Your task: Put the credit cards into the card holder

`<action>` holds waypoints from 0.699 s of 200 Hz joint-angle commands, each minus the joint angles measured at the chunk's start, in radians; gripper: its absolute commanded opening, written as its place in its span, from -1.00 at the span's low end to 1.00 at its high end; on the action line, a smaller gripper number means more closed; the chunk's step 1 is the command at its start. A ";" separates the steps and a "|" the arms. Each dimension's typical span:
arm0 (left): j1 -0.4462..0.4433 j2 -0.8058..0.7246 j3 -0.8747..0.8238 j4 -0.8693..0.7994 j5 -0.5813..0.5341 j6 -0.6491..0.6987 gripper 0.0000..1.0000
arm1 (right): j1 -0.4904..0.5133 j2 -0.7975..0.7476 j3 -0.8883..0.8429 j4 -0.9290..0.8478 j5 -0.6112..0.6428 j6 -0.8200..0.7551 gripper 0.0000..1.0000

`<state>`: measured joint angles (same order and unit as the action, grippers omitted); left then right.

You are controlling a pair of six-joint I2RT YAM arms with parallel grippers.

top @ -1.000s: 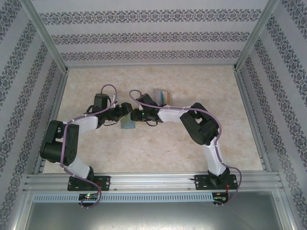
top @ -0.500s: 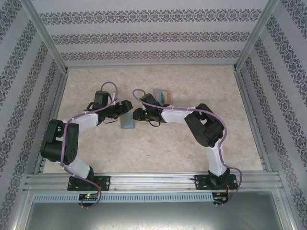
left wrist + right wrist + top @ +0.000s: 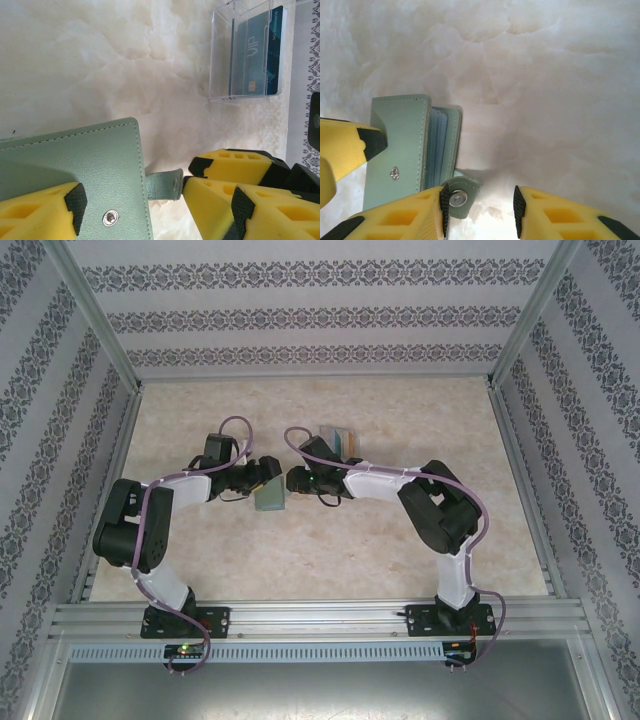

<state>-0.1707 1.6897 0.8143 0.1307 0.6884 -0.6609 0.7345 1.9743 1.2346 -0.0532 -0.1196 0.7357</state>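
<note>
Two grippers over the desk (image 3: 400,540), both jaws spread: left gripper (image 3: 155,202) rests one finger on the grey-green card holder (image 3: 75,165), right gripper (image 3: 480,207) touches its tab clasp (image 3: 462,197). Farther back, teal credit card (image 3: 257,50) in clear plastic box (image 3: 220,55).

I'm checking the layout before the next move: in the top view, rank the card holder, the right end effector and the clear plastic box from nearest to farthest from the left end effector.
1. Card holder, at the fingertips of the left end effector.
2. Right end effector, just to its right.
3. Clear plastic box, farther back and right.
</note>
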 commanded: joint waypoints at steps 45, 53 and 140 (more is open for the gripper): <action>-0.011 -0.001 0.003 0.020 -0.027 0.000 0.58 | 0.004 -0.021 0.076 -0.030 0.019 0.118 -0.04; -0.012 -0.013 -0.002 0.022 -0.045 -0.012 0.59 | 0.009 -0.008 0.086 -0.026 0.014 0.133 -0.04; 0.009 -0.188 0.075 -0.302 -0.273 0.002 0.47 | 0.030 0.082 0.175 -0.044 -0.045 0.108 -0.04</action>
<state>-0.1699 1.5337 0.8551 -0.0273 0.4862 -0.6891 0.7555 2.0232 1.3685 -0.0746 -0.1379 0.8654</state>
